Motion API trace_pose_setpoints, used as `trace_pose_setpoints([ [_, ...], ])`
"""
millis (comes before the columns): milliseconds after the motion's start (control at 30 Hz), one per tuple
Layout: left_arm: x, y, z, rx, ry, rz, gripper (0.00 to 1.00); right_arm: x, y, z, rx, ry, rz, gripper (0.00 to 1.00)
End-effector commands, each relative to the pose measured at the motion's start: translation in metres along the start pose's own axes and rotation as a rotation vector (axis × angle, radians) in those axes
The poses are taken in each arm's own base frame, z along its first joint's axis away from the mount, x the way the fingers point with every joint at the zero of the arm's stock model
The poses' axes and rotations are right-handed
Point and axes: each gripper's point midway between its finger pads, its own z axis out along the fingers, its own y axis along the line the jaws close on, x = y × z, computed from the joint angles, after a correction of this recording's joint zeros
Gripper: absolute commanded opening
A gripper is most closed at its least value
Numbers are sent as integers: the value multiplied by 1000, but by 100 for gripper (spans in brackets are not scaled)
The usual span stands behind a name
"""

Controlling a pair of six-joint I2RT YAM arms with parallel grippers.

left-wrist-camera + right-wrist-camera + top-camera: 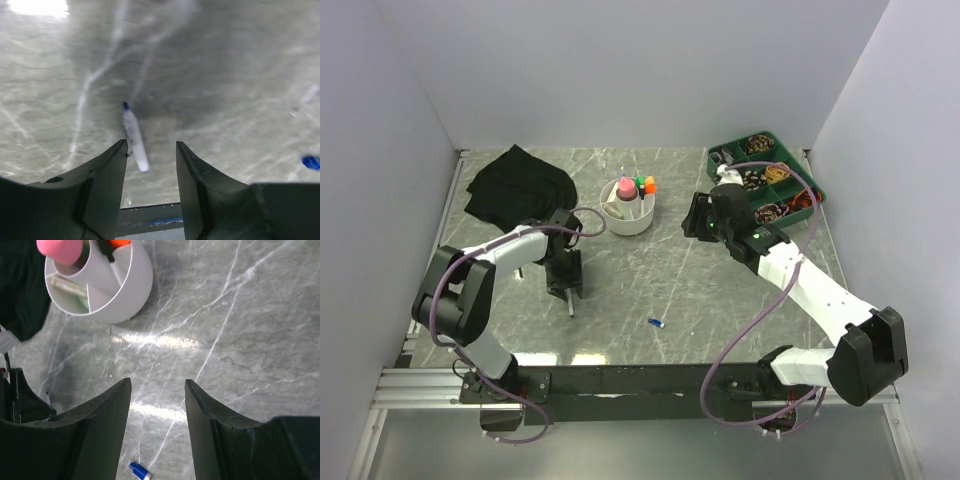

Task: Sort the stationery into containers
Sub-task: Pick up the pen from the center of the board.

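A thin white pen (135,140) with a dark tip lies on the marble table, its near end between the fingertips of my open left gripper (151,146), close to the left finger. From above, the pen (570,305) pokes out below the left gripper (564,284). The white divided bowl (630,226) holds a pink-capped bottle (624,188) and green (639,183) and orange (649,185) highlighters. My right gripper (697,216) hovers open and empty right of the bowl (136,286). A small blue piece (656,323) lies near the front. The black bag (515,185) sits back left.
A green compartment tray (817,190) with rubber bands and clips stands at the back right, behind the right arm. Grey walls close in the table on three sides. The blue piece (140,471) shows under the right gripper (157,383), and the left arm (20,400) at that view's left edge.
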Motion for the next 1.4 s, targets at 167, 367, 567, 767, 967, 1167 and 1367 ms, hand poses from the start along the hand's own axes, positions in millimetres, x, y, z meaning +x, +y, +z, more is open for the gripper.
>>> trace_pose_setpoints([
  [167, -16, 10, -13, -58, -95, 7, 47, -23, -18, -3, -1, -65, 64, 56],
  [367, 6, 20, -1, -71, -37, 9, 44, -18, -19, 2, -8, -40, 76, 56],
  [567, 12, 16, 7, -67, 8, 9, 36, -20, -20, 8, -6, -39, 81, 55],
  [767, 17, -1, 17, -41, 49, 37, 31, -18, -26, 5, 4, -48, 77, 55],
  [967, 36, -3, 24, -39, 114, 45, 25, -12, -37, 1, 26, -37, 79, 54],
  [1167, 33, -7, 23, -7, 106, 91, 1, -11, -32, -4, -23, -22, 14, 56],
  [1367, -11, -39, -17, 103, -60, 280, 1, -11, -1, -25, -253, 60, 30, 65],
])
